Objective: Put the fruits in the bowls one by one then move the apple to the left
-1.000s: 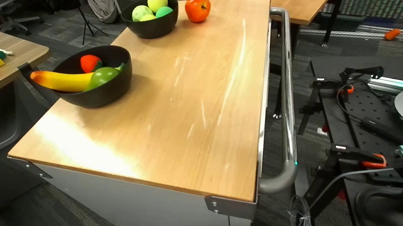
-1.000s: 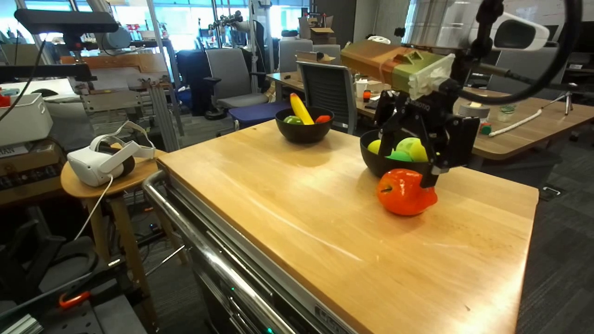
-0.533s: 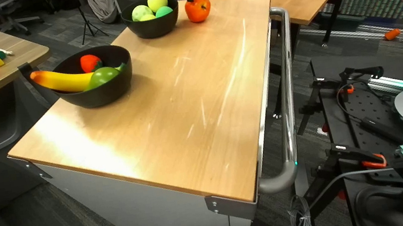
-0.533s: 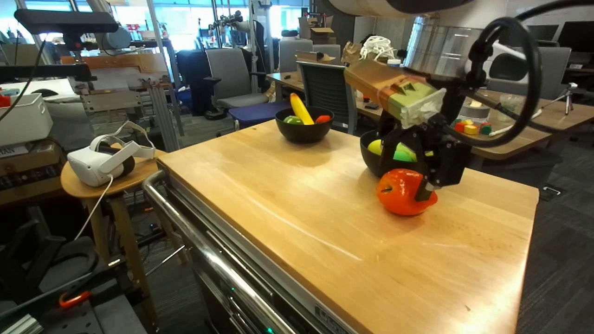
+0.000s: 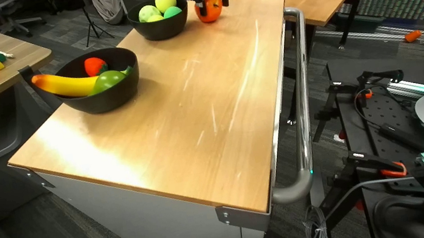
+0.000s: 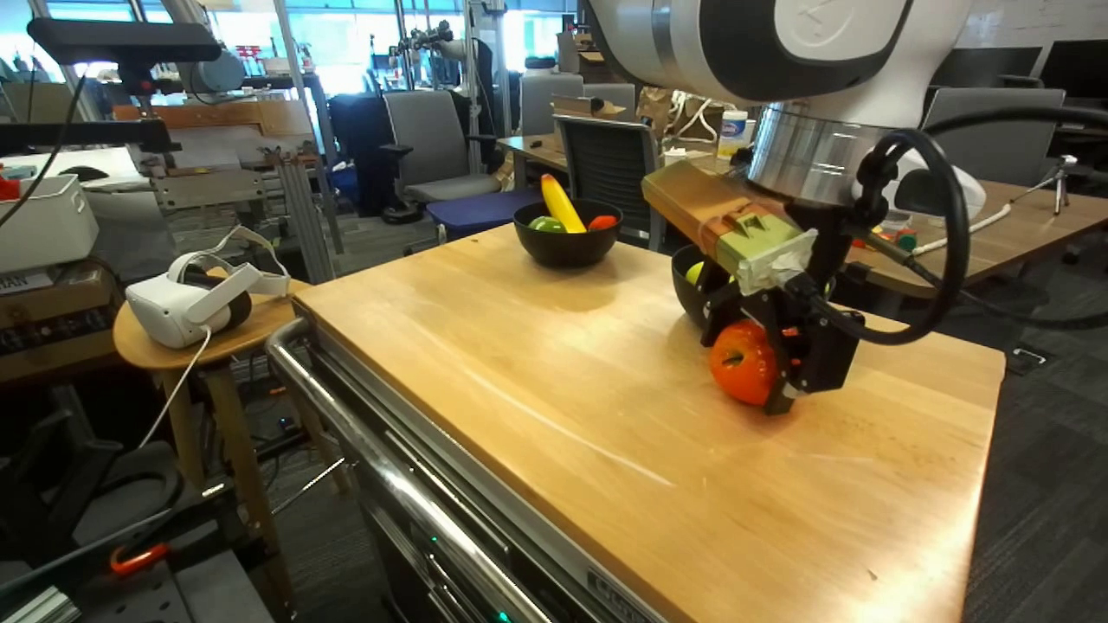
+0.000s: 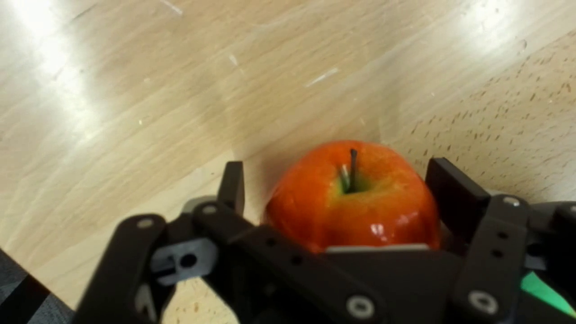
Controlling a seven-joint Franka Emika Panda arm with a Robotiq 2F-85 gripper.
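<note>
Looked like the first bit was basically done, fruits (image 5: 68, 84) sitting in both black bowls (image 5: 106, 104), while the apple (image 7: 360, 211) sat on the counter (image 5: 194, 113) with the jaws spread wide around it (no grip yet), so the grab and leftward move probably remained.

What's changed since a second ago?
The gripper has come down over the apple; its jaws stand open on either side, with a gap on one, so nothing is gripped. The apple seems slightly nudged or turned. Both bowls and the fruit in them are unmoved.
</note>
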